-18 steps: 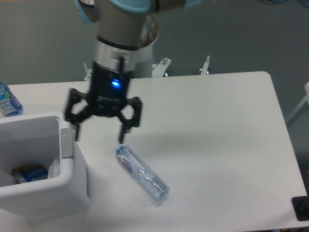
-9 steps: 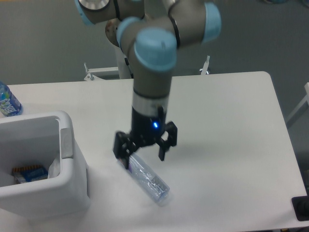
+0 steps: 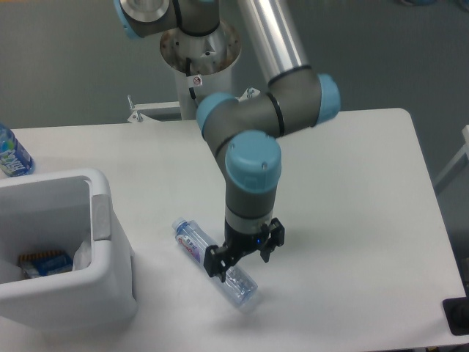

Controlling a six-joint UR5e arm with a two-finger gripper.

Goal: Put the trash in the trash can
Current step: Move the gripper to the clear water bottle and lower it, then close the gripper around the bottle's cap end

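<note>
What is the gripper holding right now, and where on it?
Nothing yet. The gripper, jaws open, is still well above the bottle, which lies on the table.

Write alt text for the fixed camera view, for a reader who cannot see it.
A robot arm's two-finger tool is over a clear slim plastic water bottle lying on a white table, its fingers still high above the bottle. A large white rectangular plastic bin stands at the left, with a blue-labelled bottle behind it.

Bottle [image 3: 212, 264]: clear, glossy plastic. Trash can [image 3: 110, 279]: smooth white plastic, slight sheen. Table [image 3: 352, 220]: matt white surface. Arm [image 3: 253, 183]: grey metal, pale-blue plastic caps.
</note>
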